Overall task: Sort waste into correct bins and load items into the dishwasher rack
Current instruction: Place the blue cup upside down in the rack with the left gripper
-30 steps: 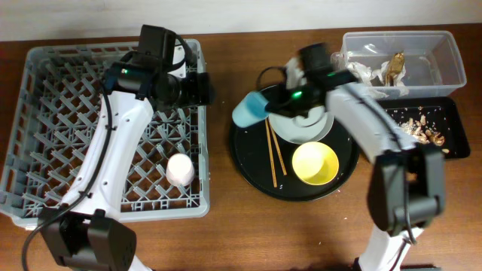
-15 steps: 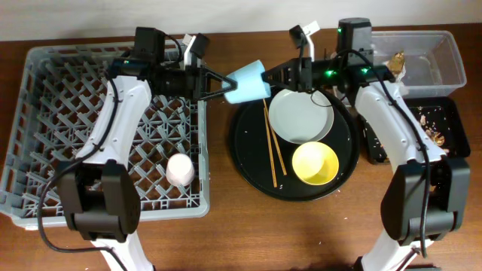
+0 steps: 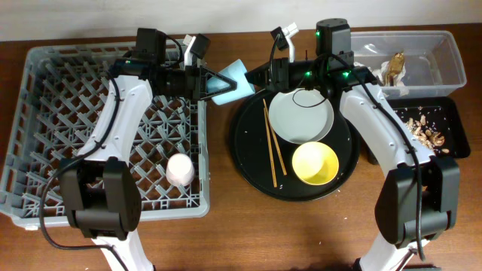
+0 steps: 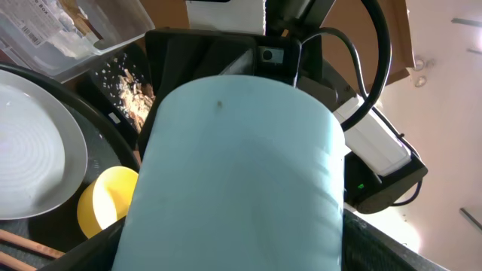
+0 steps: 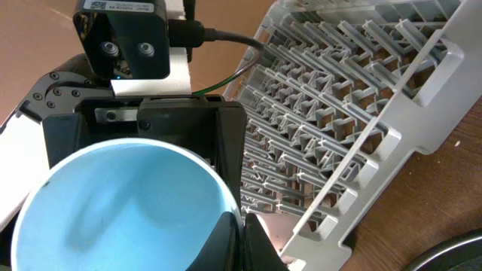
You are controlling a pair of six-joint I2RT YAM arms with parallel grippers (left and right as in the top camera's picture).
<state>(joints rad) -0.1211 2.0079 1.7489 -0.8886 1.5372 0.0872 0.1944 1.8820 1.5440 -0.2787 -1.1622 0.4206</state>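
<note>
The light-blue cup [image 3: 235, 74] hangs in the air between the rack and the round tray, lying on its side. My right gripper [image 3: 254, 75] is shut on its rim, which shows close up in the right wrist view [image 5: 120, 203], pinched between the fingers [image 5: 242, 235]. My left gripper [image 3: 223, 84] has its jaws spread on either side of the cup body [image 4: 241, 173], open. The grey dishwasher rack [image 3: 45, 113] holds the pink cup [image 3: 180, 168]. The plate [image 3: 301, 117], yellow bowl [image 3: 315, 163] and chopsticks [image 3: 273, 147] lie on the round black tray [image 3: 248, 158].
The clear tub [image 3: 444, 60] at the back right holds white tissue and the brown-gold wrapper [image 3: 393, 66]. The shallow black tray [image 3: 452, 113] in front of it holds food scraps [image 3: 422, 128]. The rack's lattice wall [image 5: 361, 98] is close beside the cup.
The right arm swung the cup up and left from over the tray. The left gripper turned toward it, and the cup has now slid between the left jaws.
</note>
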